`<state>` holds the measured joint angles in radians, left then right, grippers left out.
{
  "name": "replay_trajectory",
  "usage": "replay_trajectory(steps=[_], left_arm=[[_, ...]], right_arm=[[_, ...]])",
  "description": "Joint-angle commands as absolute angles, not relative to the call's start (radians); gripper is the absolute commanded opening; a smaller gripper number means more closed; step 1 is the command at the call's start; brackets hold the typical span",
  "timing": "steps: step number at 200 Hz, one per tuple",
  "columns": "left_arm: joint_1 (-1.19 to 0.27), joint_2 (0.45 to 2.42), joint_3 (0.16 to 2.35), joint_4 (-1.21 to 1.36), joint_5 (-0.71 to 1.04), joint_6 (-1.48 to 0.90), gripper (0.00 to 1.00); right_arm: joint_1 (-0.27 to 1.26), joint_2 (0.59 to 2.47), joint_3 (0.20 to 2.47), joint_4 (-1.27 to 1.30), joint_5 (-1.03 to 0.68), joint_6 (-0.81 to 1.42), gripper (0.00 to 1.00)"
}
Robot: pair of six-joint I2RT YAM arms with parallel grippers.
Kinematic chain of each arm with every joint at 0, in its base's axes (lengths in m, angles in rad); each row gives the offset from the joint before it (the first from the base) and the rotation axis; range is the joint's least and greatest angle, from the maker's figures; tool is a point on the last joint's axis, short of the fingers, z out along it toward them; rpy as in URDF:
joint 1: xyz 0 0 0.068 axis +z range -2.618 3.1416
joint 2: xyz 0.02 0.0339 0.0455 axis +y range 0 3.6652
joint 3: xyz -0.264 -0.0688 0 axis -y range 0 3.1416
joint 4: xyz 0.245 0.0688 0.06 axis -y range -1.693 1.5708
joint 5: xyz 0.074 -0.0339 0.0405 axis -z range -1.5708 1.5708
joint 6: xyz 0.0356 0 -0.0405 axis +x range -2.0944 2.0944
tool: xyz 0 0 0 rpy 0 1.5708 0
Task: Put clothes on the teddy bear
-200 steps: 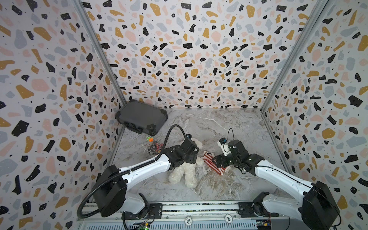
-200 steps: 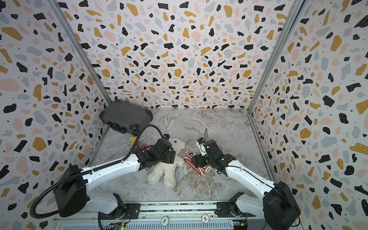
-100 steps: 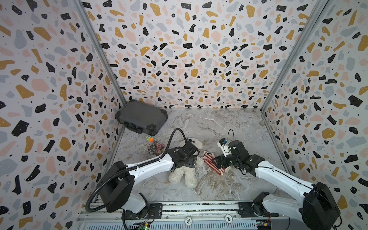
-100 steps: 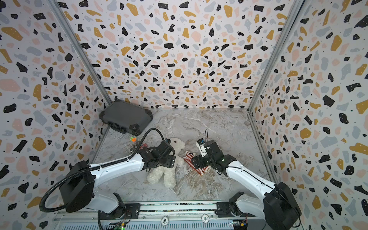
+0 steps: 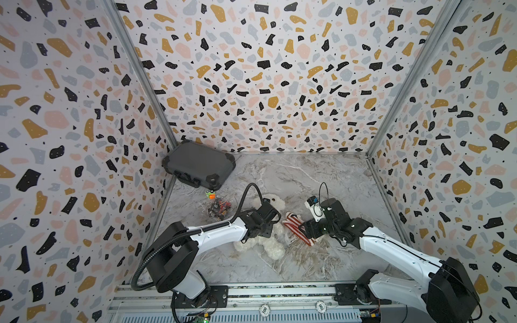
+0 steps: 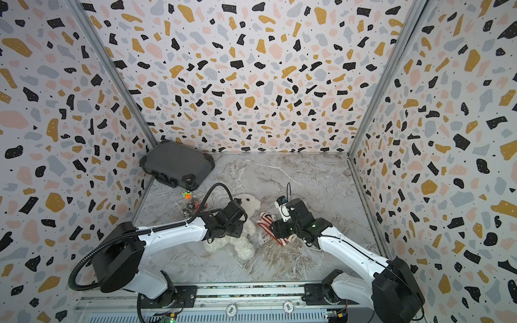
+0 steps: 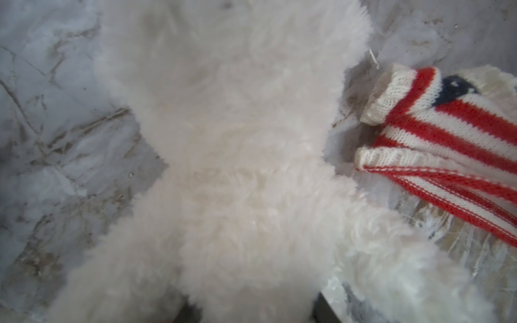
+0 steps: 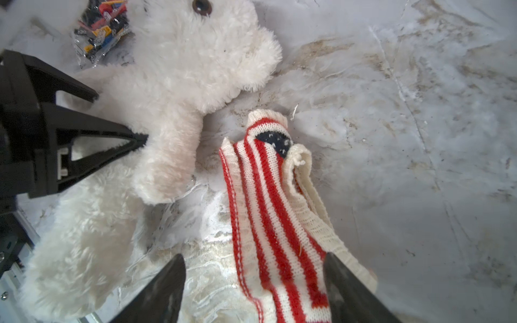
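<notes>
- Two-sided reaching going on from the near edge, ending around the middle of the marble table (image 5: 307,173) (image 6: 293,173).
- Finding the teddy bear (image 5: 272,246) (image 6: 243,246) (image 7: 237,167) (image 8: 173,78) lying on that table a little left of the middle, head pointing toward the far side, legs pointing toward the near side, face showing upward.
- Seeing the left gripper (image 5: 269,227) (image 6: 238,227) (image 8: 119,117) hanging over the bear's chest from the left, its fingers (image 8: 112,139) pressing into the white fur beside the bear's arm.
- Noticing its jaws standing close together with fur between them; failing to tell whether clamping the bear or only touching it.
- Getting mostly blurred fur through the left wrist view, fingertips hidden.
- Spotting the sweater (image 5: 292,223) (image 6: 265,222) (image 7: 453,134) (image 8: 268,201), red-and-white striped with a dark blue patch, lying crumpled just right of the bear, near its arm yet apart from it.
- Watching the right gripper (image 5: 303,232) (image 6: 277,232) (image 8: 253,256) reaching in from the right and straddling the near-right end of the sweater.
- Seeing its jaws gaping wide: one of its fingers (image 8: 344,285) hanging over the sweater's cream edge, the other resting clear of the knit; clamping nothing.
- Making out a dark case (image 5: 198,165) (image 6: 176,163) lying in the far left corner.
- Picking out a clear bag (image 5: 219,208) (image 6: 193,207) (image 8: 100,30) of small colourful parts between the case and the bear's head, a small orange-and-green piece (image 5: 210,194) (image 6: 187,194) just beyond it.
</notes>
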<state>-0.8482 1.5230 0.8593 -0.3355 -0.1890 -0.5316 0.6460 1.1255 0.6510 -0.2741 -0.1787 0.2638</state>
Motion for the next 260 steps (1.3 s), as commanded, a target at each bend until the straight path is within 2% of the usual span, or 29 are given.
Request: replay_trajectory(steps=[1,25,52,131,178,204,226,260], left_arm=[[-0.848,1.496,0.817,-0.318,-0.188,-0.524,0.25],[-0.846,1.425,0.786,-0.309,-0.223,-0.513,0.14],[-0.841,1.340,0.760,-0.302,-0.244,-0.483,0.08],[-0.840,1.188,0.742,-0.355,-0.275,-0.419,0.07],[-0.841,1.088,0.731,-0.379,-0.253,-0.407,0.06],[-0.840,1.050,0.733,-0.403,-0.257,-0.404,0.06],[-0.840,1.034,0.733,-0.412,-0.240,-0.403,0.05],[-0.841,1.012,0.727,-0.441,-0.206,-0.403,0.03]], right_arm=[[0.673,1.130,0.674,-0.314,-0.151,0.255,0.73],[0.721,1.164,0.699,-0.329,-0.108,0.269,0.70],[0.752,1.197,0.709,-0.333,-0.065,0.284,0.67],[0.758,1.271,0.730,-0.333,0.015,0.275,0.54],[0.761,1.268,0.730,-0.315,0.055,0.272,0.35],[0.765,1.276,0.736,-0.316,0.040,0.271,0.35],[0.784,1.275,0.736,-0.316,0.045,0.277,0.43],[0.795,1.274,0.730,-0.317,0.055,0.278,0.48]])
